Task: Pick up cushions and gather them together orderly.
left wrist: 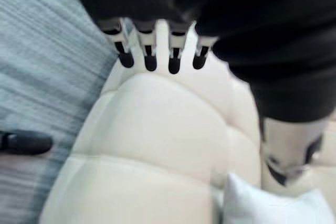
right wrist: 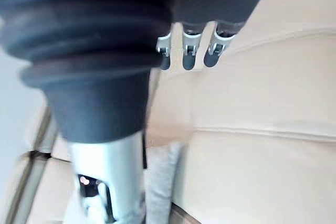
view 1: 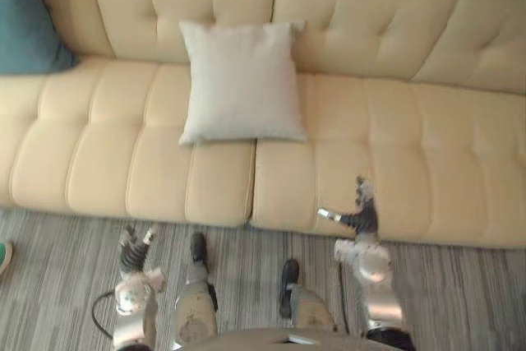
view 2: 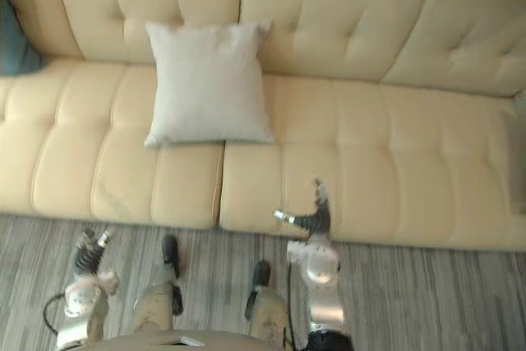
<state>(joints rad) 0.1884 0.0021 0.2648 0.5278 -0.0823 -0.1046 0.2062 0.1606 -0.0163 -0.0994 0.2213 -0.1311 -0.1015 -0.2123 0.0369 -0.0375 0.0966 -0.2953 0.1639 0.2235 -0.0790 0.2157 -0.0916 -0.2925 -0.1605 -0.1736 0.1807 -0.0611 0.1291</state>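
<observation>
A pale grey square cushion (view 1: 242, 81) leans against the backrest in the middle of the beige sofa (view 1: 411, 145); its corner also shows as the grey cushion (left wrist: 262, 205). A teal cushion (view 1: 29, 18) sits at the sofa's far left end. My left hand (view 1: 133, 254) hangs low over the carpet in front of the seat edge, fingers straight and holding nothing. My right hand (view 1: 362, 211) is raised to the seat's front edge right of the centre seam, fingers straight and thumb spread, also holding nothing. Both hands are well short of the grey cushion.
The sofa has tufted seat and back panels, with bare seat to the right of the grey cushion. Grey striped carpet (view 1: 57, 269) runs along its front. A small green object (view 1: 3, 254) lies on the carpet at the far left.
</observation>
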